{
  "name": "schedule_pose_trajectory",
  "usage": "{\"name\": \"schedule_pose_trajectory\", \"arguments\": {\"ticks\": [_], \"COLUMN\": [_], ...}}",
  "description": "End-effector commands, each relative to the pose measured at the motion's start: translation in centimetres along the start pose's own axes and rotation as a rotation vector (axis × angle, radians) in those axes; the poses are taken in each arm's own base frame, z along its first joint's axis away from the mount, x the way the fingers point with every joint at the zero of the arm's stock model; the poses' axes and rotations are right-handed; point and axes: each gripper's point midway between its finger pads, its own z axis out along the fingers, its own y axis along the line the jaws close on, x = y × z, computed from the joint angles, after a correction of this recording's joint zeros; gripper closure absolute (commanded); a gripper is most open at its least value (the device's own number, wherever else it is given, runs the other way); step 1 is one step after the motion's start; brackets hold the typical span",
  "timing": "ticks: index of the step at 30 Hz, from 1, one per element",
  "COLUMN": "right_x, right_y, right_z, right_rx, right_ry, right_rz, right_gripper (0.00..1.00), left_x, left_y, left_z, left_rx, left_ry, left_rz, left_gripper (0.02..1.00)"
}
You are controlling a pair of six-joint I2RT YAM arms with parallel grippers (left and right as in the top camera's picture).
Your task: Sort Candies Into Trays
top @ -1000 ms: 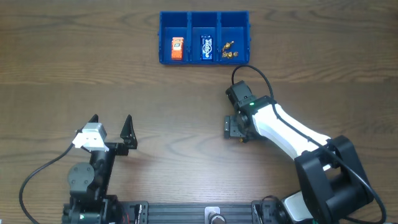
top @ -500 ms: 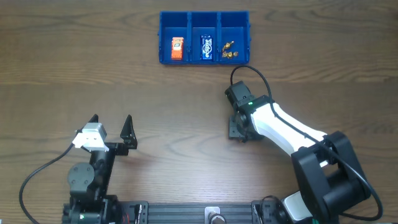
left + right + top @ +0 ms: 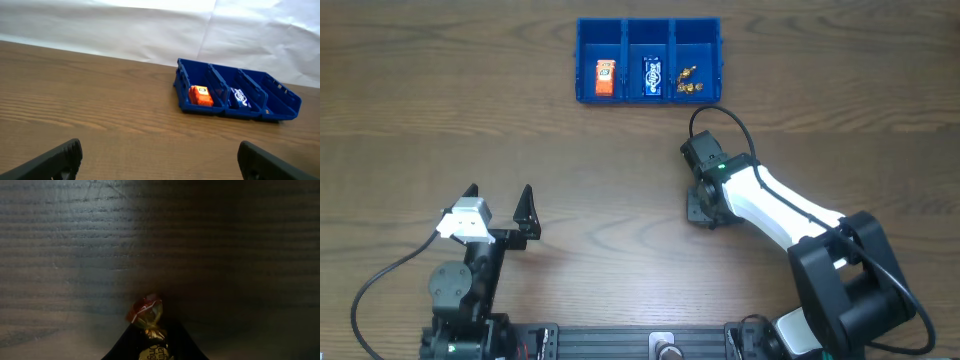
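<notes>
Candy: gold-foil sweet with red twist (image 3: pixel 147 316), pinched in the closed right gripper (image 3: pixel 703 208).
Place: short of the blue three-bin plastic tray (image 3: pixel 648 22), nearest its end holding gold candies (image 3: pixel 688 80).
Left gripper (image 3: pixel 498 195): spread wide, empty, farther off.

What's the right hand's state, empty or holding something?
Holding: the right hand is shut on a gold-wrapped candy, its twisted end poking out.

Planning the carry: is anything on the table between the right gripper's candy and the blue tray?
Nothing visible does. The wrapped candy is held in the right gripper, and bare table lies between it and the blue tray.
</notes>
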Motion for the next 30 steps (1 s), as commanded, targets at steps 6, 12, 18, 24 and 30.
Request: {"name": "schedule_pose_trajectory", "arguments": {"ticks": [6,12,18,24,30], "right_x": [-6.3,-14.2,-23.0,-28.3,-30.2], "right_y": [2.2,2.0,1.8,1.3,1.5], "right_z": [-11.0,-19.0,-19.0,-14.0,-10.6], "right_rx": [-0.031,-0.017,0.007,0.021,0.022], "right_ry": [-0.154,-0.305,-0.38,-0.383,-0.391], "right_rz": [-0.041,-0.024,-0.011,0.028,0.032], "right_gripper": [0.862,0.862,0.871,0.871,0.871], "left_x": [1.6,1.6,1.6,1.6,1.6], "left_y": [0.1,0.1,0.1,0.1,0.1], "left_z": [0.1,0.1,0.1,0.1,0.1], "left_rx": [0.005,0.005,0.005,0.005,0.005], "left_ry": [0.049,0.049,0.049,0.049,0.049], "left_rz": [0.006,0.006,0.006,0.006,0.006], "left_gripper": [0.02,0.02,0.02,0.02,0.02]}}
